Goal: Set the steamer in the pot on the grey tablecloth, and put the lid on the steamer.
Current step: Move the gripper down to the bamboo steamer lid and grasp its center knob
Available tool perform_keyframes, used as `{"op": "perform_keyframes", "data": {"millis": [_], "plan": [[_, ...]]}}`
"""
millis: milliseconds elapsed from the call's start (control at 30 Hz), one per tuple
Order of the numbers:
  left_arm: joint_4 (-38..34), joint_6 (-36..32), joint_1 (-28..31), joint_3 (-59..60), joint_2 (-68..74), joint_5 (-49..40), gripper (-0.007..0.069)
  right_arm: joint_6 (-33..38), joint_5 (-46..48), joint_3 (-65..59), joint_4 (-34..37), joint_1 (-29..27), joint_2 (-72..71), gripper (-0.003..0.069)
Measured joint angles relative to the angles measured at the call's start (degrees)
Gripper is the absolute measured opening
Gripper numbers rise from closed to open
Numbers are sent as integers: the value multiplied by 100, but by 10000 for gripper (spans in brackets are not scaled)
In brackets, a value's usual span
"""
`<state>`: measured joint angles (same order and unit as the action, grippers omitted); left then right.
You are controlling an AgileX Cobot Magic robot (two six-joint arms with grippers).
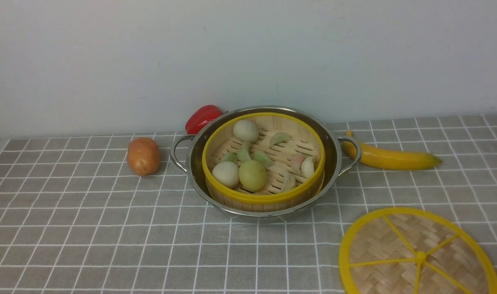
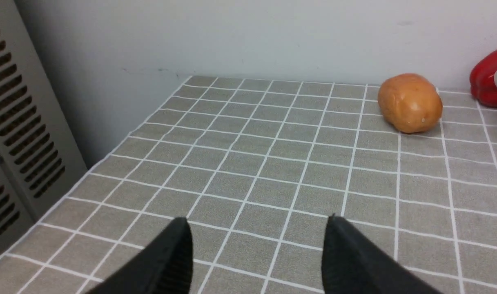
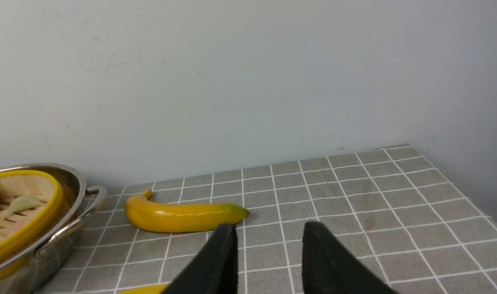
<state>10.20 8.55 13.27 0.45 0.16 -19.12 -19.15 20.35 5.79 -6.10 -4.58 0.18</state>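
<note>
Front view, read with the pot (image 1: 333, 160) as the dial centre. The pot stands on the grey tablecloth (image 1: 89, 228) that covers the worktop, close to the rear wall (image 1: 150, 61). The steamer (image 1: 264, 198) sits inside the pot, uncovered, its yellow rim enclosed by the steel rim all round. On its slatted floor lie several buns and dumplings (image 1: 252, 174), white and pale green. The lid (image 1: 395, 245) lies flat on the cloth at 4 o'clock from the pot, spokes up, apart from the pot and partly cut by the frame edge. It is not on the steamer.

Other items on the cloth:
- The potato (image 1: 143, 156) is at 9 o'clock, just beside the pot's loop handle (image 1: 175, 153) but not touching it.
- The red pepper (image 1: 202, 117) is at 11 o'clock, partly hidden behind the pot wall.
- The banana (image 1: 389, 158) is at 3 o'clock, its stem end near the opposite handle (image 1: 353, 152).

Left wrist view: the left fingers (image 2: 166, 261) are spread wide with nothing between them, above the cloth. The potato lies well ahead of them, the pepper beyond it.

Right wrist view: the right fingers (image 3: 217, 261) are parted and grip nothing, over the cloth. The banana lies well ahead of the tips, with a pot handle and part of the steamer rim beyond its stem end. A sliver of yellow at the frame edge beside the fingers may be the lid's rim; too little shows to confirm.
</note>
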Motion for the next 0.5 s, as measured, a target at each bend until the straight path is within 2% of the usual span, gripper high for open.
{"op": "perform_keyframes", "data": {"millis": [200, 300, 500], "plan": [[-140, 43, -279, 0, -6, -29, 400, 6, 0, 0, 0, 0, 0, 244], [-287, -172, -427, 0, -6, -30, 400, 11, 0, 0, 0, 0, 0, 244], [-359, -333, -457, 0, -11, -30, 400, 11, 0, 0, 0, 0, 0, 244]]}}
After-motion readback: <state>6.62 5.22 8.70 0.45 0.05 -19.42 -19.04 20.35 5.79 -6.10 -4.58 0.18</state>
